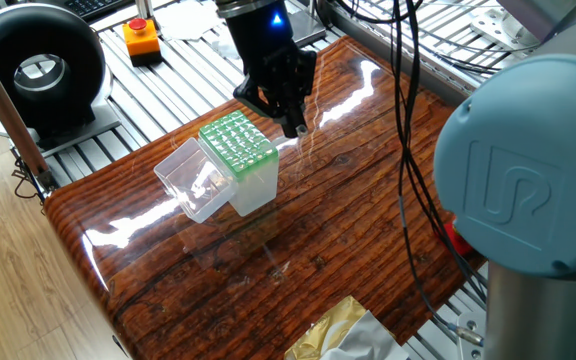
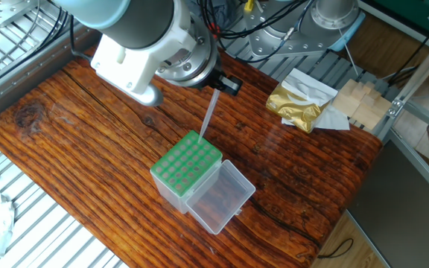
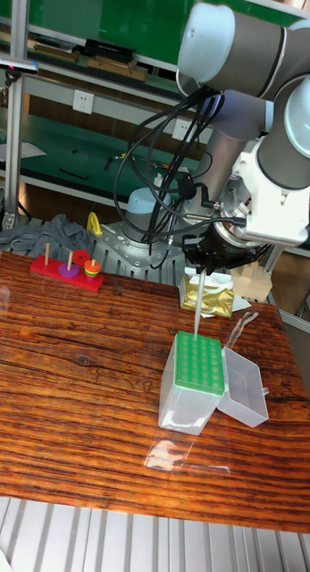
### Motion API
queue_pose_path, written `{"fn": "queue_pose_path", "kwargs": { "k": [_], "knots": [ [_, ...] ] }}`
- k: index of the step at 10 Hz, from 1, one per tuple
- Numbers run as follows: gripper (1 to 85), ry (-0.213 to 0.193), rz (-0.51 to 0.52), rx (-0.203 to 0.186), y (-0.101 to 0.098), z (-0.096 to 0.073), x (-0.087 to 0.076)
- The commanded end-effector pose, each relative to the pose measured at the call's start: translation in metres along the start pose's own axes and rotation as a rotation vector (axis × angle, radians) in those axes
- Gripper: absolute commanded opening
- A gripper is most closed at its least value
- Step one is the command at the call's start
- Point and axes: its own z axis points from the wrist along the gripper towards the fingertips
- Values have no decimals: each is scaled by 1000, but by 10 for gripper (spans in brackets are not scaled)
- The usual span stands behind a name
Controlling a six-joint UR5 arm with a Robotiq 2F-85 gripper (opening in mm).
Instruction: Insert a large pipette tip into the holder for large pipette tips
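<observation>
The holder for large pipette tips [image 2: 187, 165] [image 1: 237, 140] [image 3: 197, 363] is a clear box with a green grid top, its clear lid [image 2: 220, 196] hinged open beside it. My gripper [image 2: 219, 86] [image 1: 293, 125] [image 3: 204, 271] hangs just above the box's far edge, shut on the upper end of the large pipette tip [image 2: 208, 116] [image 3: 198, 311]. The clear tip hangs slightly tilted, point down. Its point is at the green grid's edge row; I cannot tell whether it touches a hole.
A gold foil bag on white paper [image 2: 298, 104] and wooden blocks [image 2: 361, 101] lie at one table end. A red toy with pegs [image 3: 69, 268] sits at the left in the tall view. A reflection shines on the table in front of the box.
</observation>
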Motion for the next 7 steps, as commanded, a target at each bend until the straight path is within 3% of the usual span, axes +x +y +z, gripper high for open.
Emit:
{"fn": "queue_pose_path", "kwargs": {
  "k": [1,7],
  "knots": [
    [10,-5,-6,-14,3,1,-1],
    [10,-16,-7,5,0,2,-7]
  ]
}}
